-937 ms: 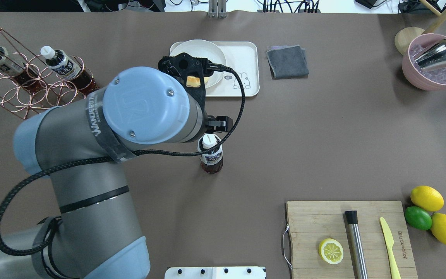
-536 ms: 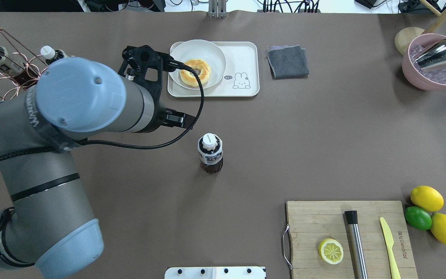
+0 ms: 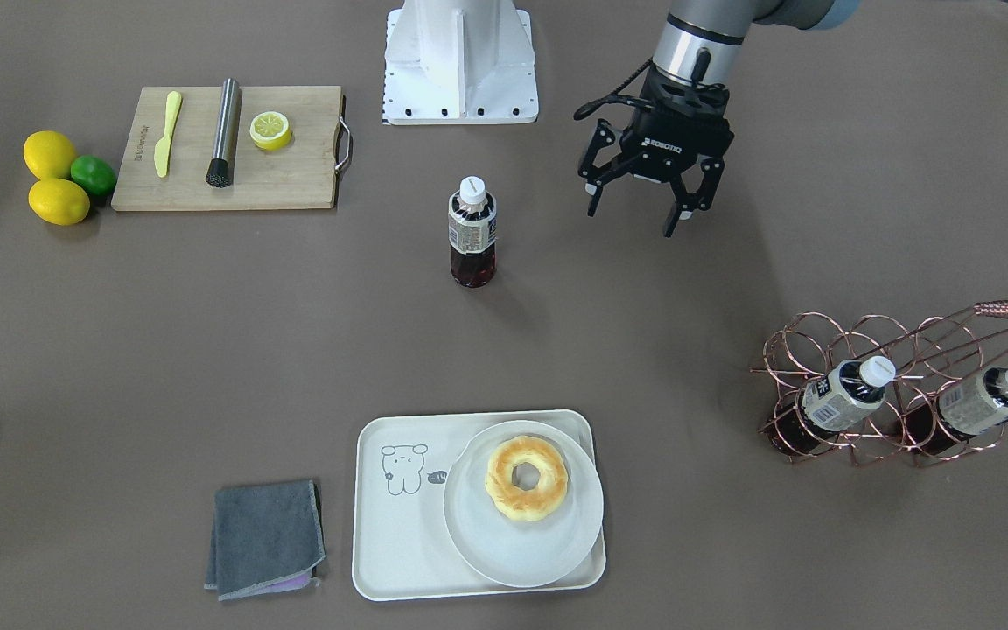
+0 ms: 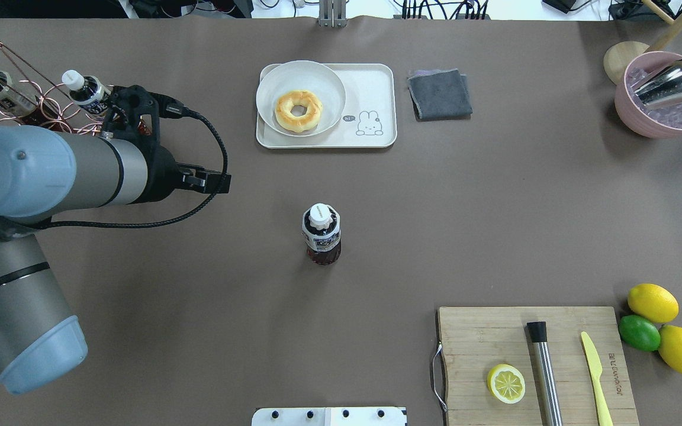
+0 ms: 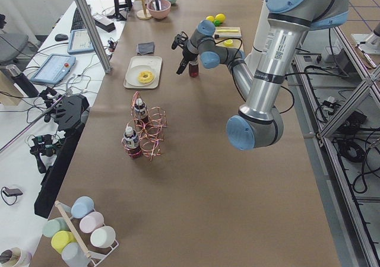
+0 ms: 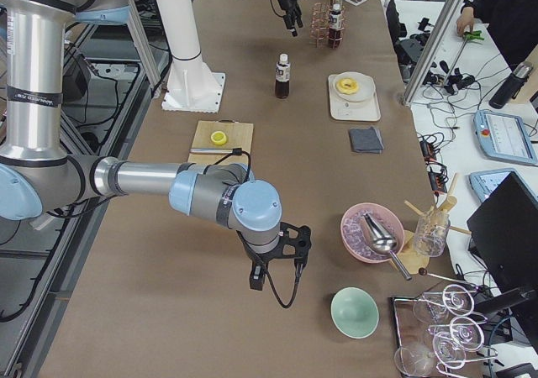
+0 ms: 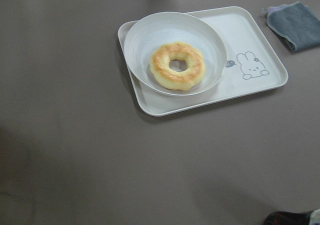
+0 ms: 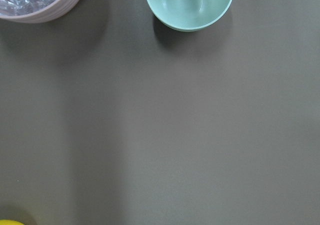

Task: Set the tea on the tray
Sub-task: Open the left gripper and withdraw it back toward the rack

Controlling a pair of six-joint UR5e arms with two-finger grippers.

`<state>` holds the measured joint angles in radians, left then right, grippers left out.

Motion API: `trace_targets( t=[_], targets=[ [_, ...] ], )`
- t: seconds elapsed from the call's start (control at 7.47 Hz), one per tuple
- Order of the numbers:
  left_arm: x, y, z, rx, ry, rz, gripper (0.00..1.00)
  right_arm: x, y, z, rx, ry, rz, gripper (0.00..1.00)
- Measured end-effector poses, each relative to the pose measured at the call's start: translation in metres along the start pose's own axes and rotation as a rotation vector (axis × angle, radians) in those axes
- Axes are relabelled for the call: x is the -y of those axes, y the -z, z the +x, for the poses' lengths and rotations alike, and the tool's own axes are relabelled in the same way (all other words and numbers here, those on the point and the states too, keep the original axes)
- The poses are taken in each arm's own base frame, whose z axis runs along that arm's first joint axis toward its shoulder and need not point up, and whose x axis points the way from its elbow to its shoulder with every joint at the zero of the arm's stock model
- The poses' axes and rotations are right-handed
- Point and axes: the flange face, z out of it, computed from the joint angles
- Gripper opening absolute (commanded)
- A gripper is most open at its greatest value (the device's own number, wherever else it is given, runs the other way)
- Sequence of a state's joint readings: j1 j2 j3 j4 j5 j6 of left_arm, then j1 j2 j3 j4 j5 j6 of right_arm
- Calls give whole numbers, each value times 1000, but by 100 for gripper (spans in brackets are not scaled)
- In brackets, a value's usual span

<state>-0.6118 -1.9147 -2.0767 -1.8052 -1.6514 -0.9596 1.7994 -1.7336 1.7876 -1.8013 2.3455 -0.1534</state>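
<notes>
Left gripper: spread wide, empty, well apart from upright tea bottle. Risks toppling it on off-centre closure; little bare tray beside doughnut plate.

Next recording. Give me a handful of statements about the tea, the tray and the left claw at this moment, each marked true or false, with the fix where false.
1. The tea stands upright on the bare table. True.
2. The left claw is shut on the tea. False: it is open and empty, off to one side of the tea.
3. A plate with a donut sits on the tray. True.
4. The tea is on the tray. False: it is on the table, apart from the tray.
5. The wire rack holds three bottles. False: it holds two bottles.
</notes>
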Motion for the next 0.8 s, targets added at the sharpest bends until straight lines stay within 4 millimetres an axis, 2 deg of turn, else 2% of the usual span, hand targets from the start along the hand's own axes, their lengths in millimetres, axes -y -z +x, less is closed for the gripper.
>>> trace_targets(
  t=[0.13, 0.27, 0.4, 0.67, 0.8],
  targets=[
    [0, 0, -26, 12, 2, -12, 98, 2, 2, -2, 3, 3, 4, 100],
    [-4, 6, -60, 39, -40, -34, 98, 4, 3, -3, 5, 7, 7, 100],
    [-11, 17, -106, 74, -113, -72, 98, 6, 5, -5, 5, 10, 10, 100],
    [-21, 49, -220, 118, -233, -191, 98, 9, 4, -9, 8, 17, 8, 100],
    [-17, 73, -277, 108, -258, -229, 98, 12, 3, -13, 9, 28, 5, 100]
  ],
)
